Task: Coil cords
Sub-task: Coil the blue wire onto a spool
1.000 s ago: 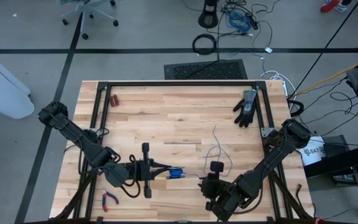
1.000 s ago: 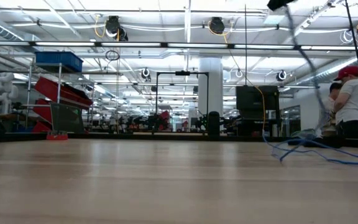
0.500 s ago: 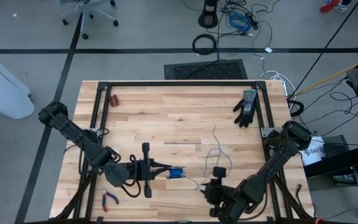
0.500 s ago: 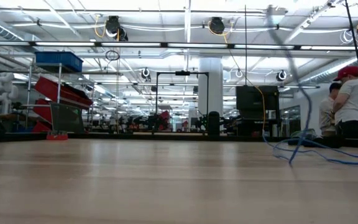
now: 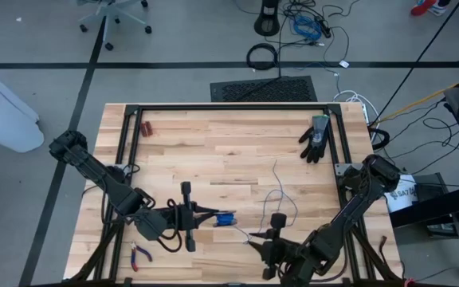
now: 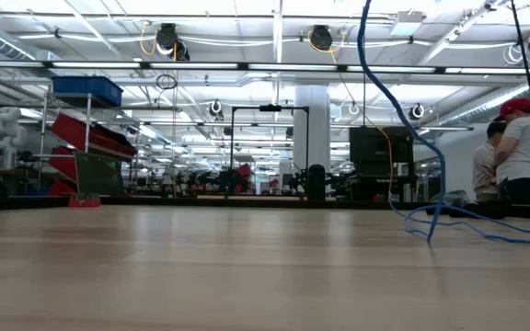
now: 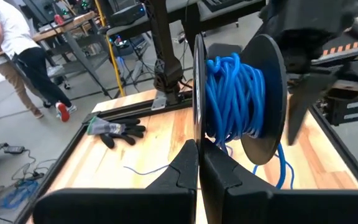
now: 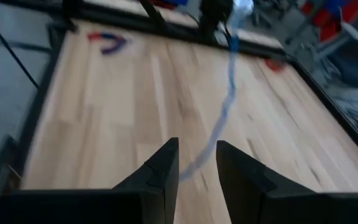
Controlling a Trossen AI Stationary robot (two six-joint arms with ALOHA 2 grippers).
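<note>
Cord lengthwise from spool toward glove.

Two dark jointed arms

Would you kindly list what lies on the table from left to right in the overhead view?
Red-handled pliers → left gripper → blue cord spool → right gripper → loose thin cord → black glove.
</note>
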